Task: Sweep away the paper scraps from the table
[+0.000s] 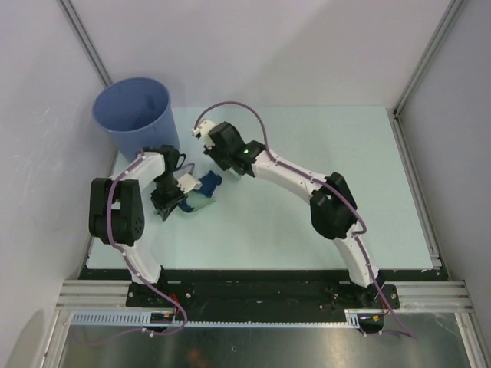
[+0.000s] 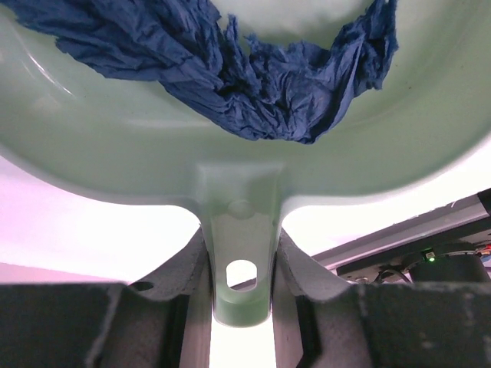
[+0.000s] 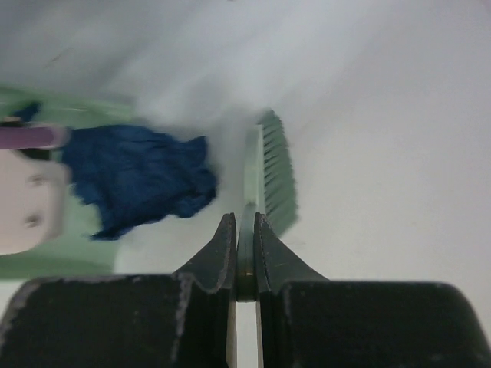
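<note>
My left gripper (image 2: pixel 242 257) is shut on the handle of the mint-green dustpan (image 2: pixel 115 146), which rests on the table (image 1: pixel 322 199). In the top view the left gripper (image 1: pixel 170 201) sits at the left and the dustpan (image 1: pixel 196 203) points right. A crumpled dark blue paper scrap (image 2: pixel 261 84) lies in the pan and also shows in the top view (image 1: pixel 209 182). My right gripper (image 3: pixel 245 230) is shut on the mint-green brush (image 3: pixel 276 172), whose bristles stand just right of the blue scrap (image 3: pixel 138 180). In the top view the right gripper (image 1: pixel 215 156) is just above the pan. I see no other scraps.
A blue bucket (image 1: pixel 135 115) stands at the table's far left corner, just behind the left arm. White walls and metal corner rails (image 1: pixel 418 192) bound the table. The right arm (image 1: pixel 334 207) arches across the middle.
</note>
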{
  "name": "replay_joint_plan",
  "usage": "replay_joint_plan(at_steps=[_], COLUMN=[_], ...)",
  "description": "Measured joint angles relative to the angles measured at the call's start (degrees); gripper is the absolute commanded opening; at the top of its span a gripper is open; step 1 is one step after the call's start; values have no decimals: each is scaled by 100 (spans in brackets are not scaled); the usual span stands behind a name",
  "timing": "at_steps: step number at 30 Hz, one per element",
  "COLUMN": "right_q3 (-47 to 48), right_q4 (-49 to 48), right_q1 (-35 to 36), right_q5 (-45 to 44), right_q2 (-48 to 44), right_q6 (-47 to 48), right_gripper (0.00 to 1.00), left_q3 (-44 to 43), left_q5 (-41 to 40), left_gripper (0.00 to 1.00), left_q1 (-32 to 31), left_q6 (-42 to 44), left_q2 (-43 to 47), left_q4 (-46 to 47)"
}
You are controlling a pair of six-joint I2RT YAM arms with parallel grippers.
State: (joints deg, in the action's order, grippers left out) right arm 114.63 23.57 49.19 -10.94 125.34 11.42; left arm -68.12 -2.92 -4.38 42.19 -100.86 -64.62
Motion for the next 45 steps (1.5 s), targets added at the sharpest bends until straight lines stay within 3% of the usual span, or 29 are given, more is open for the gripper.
replay_joint_plan(at_steps=[5,7,10,17,24,29,33,38,45], right_q3=[234,-275,-879,-1338,-2697,-3095,-3303,-3630,-4105], right_q4=[142,-184,-452,-710,-1231,-1528,-1554,-1311,-721], right_q1=[98,-7,-227,-295,-83,-168,-223,-227,-210], right_q5=[1250,1794,1926,866,-680,-1473,-1694,-1700,-1377], right_q2=[-116,-638,-1368,-2479,-4352,-5860,-6336,-6207,-5751], right_q6=[-754,-1340,-1786,-1718,-1115,-855,-837,-931,-1084], right_gripper=[0,0,0,0,0,0,0,0,0], left_q3=[-168,-245,-334,-570,-1005,-1919,-2914,-4430,-6054], left_q5=[7,35,122,603,1405,1801,1862,1191,-1499], left_gripper=[0,0,0,0,0,0,0,0,0], left_q1=[-59,-92,-111,-114,-114,-142,-160,-162,-48], left_q6=[-22,-24,-42,-181,-505,-870,-1180,-1416,-1060], left_q2=[-208,-295,-310,-308,-184,179,535,702,581], left_q4=[4,13,-2,55,39,31,-7,-151,-699])
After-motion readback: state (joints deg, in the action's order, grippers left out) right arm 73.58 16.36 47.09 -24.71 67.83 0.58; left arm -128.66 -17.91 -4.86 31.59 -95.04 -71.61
